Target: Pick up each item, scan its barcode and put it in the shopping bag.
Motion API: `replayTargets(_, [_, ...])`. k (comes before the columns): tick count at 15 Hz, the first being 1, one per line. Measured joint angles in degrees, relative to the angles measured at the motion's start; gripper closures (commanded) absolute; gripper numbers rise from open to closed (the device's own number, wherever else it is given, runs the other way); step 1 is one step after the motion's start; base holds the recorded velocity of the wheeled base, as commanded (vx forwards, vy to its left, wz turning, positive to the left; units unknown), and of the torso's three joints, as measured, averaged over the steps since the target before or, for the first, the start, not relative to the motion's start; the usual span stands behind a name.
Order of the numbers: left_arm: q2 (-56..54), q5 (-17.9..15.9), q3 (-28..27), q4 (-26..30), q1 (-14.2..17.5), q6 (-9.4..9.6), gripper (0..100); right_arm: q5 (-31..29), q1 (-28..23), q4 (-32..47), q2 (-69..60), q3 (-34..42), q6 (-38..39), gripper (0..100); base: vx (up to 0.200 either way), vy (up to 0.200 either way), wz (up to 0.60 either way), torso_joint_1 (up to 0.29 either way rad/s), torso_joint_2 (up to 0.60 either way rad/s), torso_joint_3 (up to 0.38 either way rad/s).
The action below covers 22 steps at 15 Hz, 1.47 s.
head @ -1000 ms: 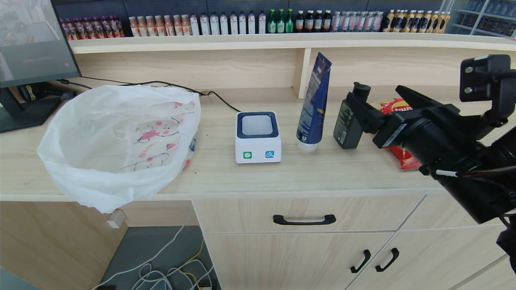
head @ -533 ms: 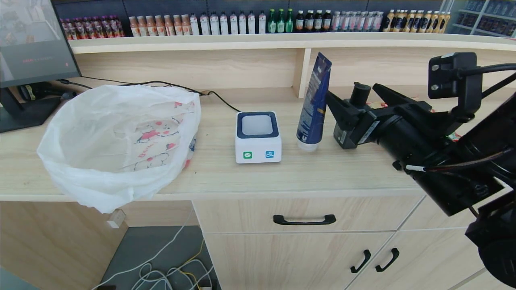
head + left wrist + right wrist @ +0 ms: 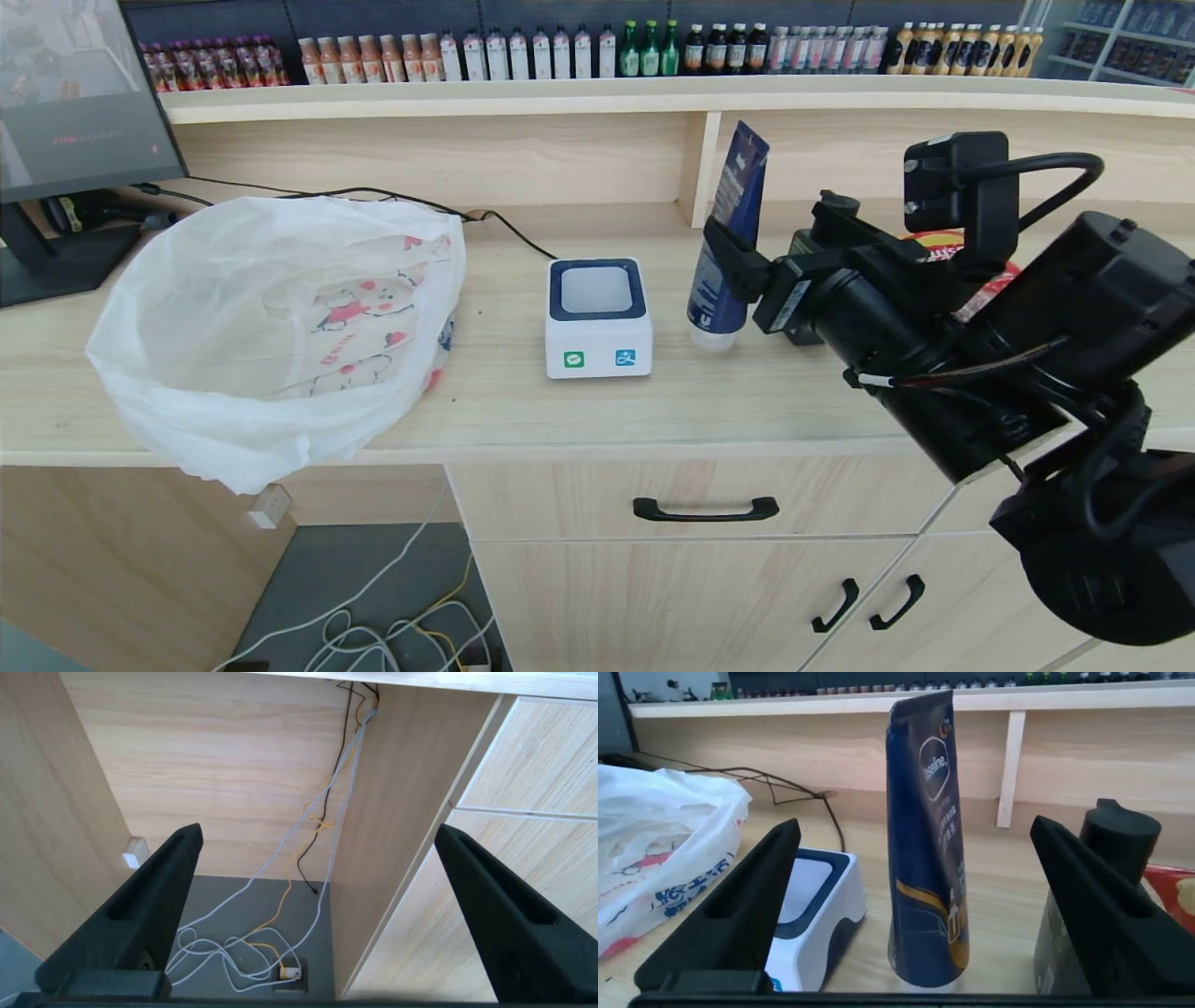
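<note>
Counter [image 3: 513, 411] w/ bottle [image 3: 1120, 835] half-hidden behind right tool [image 3: 915, 831], wide apart; left tool [image 3: 318, 833] likewise.

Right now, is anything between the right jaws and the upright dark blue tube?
Nothing visible. The right jaws stand open and face the dark blue plastic tube head-on, with no item in the gap. The black bottle stands to the tube's right and the white box scanner to its left, both off that line.

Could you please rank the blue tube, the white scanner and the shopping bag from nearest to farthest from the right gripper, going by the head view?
1. Blue tube, directly in front of the right gripper.
2. White scanner, in the middle.
3. Shopping bag, far left.
</note>
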Motion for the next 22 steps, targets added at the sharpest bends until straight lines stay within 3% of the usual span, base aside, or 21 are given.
replayTargets(7, [0.0,0.0,0.0,0.0,0.0,0.00,0,-1.1,0.4,0.4,4.8,-4.3,1.8,0,0.000,0.000,0.00,0.000,0.00,0.000])
replayTargets(22, [0.0,0.0,0.0,0.0,0.0,0.00,0,-9.7,-1.2,1.7,12.1,-10.6,3.8,0,0.000,0.000,0.00,0.000,0.00,0.000])
